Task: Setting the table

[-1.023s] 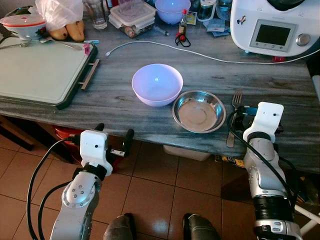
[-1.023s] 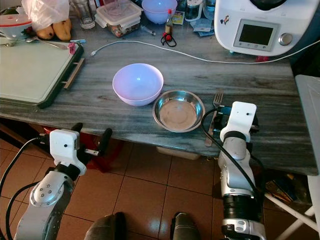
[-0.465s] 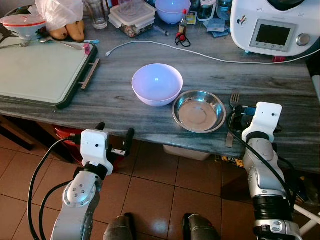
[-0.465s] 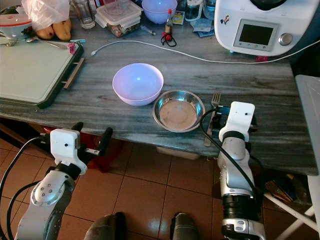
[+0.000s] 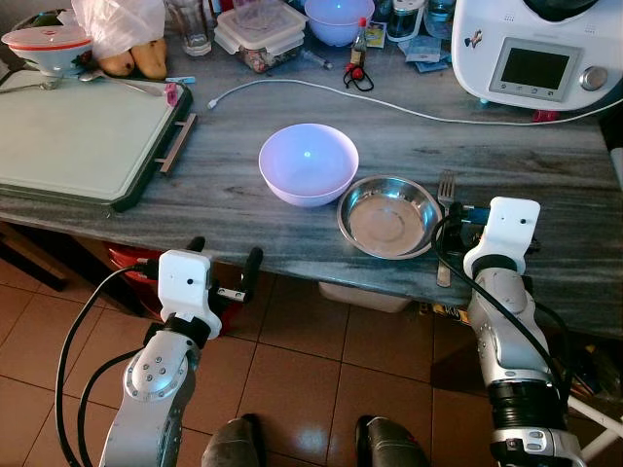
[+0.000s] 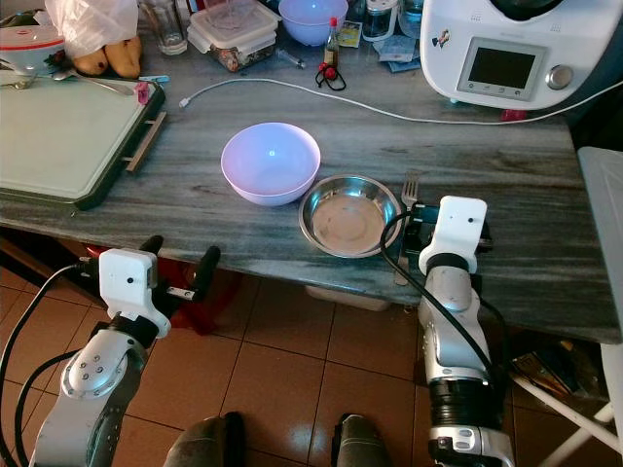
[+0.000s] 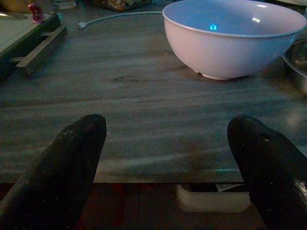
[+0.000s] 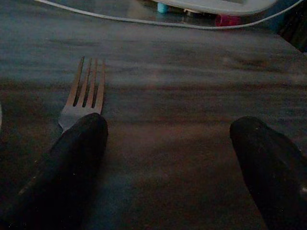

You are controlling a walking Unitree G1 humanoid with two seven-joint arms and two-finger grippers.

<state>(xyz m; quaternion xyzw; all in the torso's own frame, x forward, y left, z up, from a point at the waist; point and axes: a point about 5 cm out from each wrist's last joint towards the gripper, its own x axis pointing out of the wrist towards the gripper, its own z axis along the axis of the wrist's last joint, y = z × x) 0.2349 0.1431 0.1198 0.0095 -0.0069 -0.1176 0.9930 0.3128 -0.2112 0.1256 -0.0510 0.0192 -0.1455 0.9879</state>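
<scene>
Two bowls at the front of our grey table [image 5: 224, 185]: lilac bowl [image 5: 308, 162], steel bowl [image 5: 388, 215].
R gripper [image 8: 168, 143] spread wide over fork [image 8: 84, 93] (beside steel bowl); L gripper [image 7: 168, 148] wide open at table edge.

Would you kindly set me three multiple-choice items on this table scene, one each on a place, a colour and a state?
1. The fork lies: A) on the robot's right of the steel bowl B) inside it C) on the cutting board
2. The bowl beside the steel one is: A) red B) pale lilac C) black
3. The right gripper's fingers are: A) shut on the fork B) open C) shut on nothing

Answers: 1 A, fork flat on the table. 2 B, pale lilac. 3 B, a wide gap between them.
</scene>
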